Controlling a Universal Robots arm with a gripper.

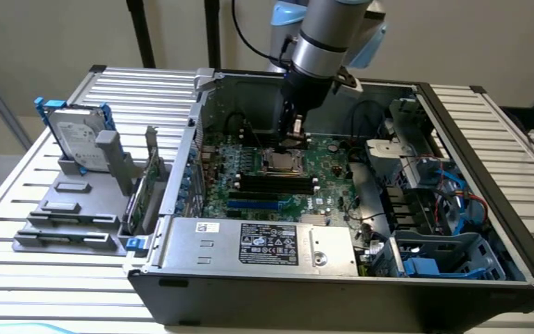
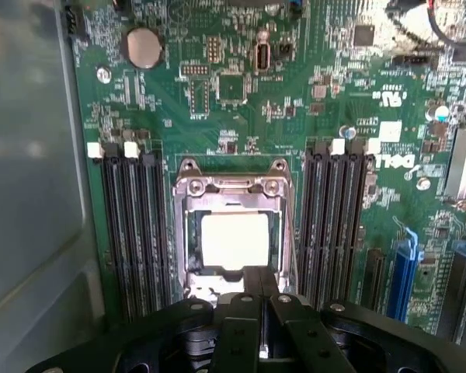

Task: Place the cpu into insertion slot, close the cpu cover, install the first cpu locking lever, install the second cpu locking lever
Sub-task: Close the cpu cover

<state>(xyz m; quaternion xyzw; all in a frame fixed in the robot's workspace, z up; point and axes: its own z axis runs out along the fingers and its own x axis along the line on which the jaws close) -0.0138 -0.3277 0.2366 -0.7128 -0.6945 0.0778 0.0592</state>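
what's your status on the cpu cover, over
Fingers of gripper shut, tips at cpu cover edge. Cover flat around seated cpu. Black memory slots flank both sides.

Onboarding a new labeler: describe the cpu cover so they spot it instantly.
Inside the open computer case, find the green motherboard. Between its two banks of long black memory slots sits the cpu cover. It alone is a square silvery metal frame, with the pale cpu showing through its cut-out centre.
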